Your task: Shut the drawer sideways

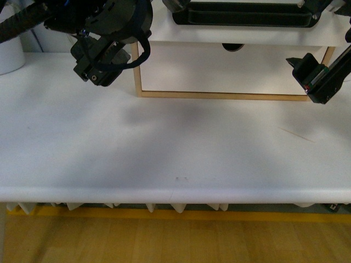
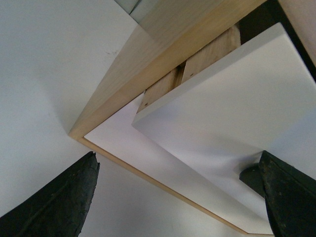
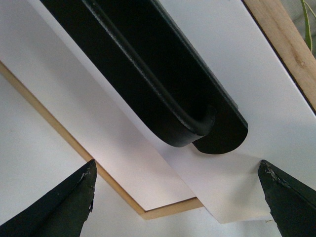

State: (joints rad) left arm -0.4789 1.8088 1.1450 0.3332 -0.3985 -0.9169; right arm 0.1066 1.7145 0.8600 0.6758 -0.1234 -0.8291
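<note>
Drawer (image 1: 192,34) smooth white front, glossy black rounded bar handle (image 1: 241,19), pale wood box (image 1: 219,95); both jaws apart.

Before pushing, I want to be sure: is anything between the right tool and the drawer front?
Nothing visible does. The open right tool faces the drawer front near the end of its black handle, with only air between.

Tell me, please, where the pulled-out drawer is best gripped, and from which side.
Grip the black bar handle from the front, jaws above and below: it is long, rounded, and stands off the drawer's white front.
</note>
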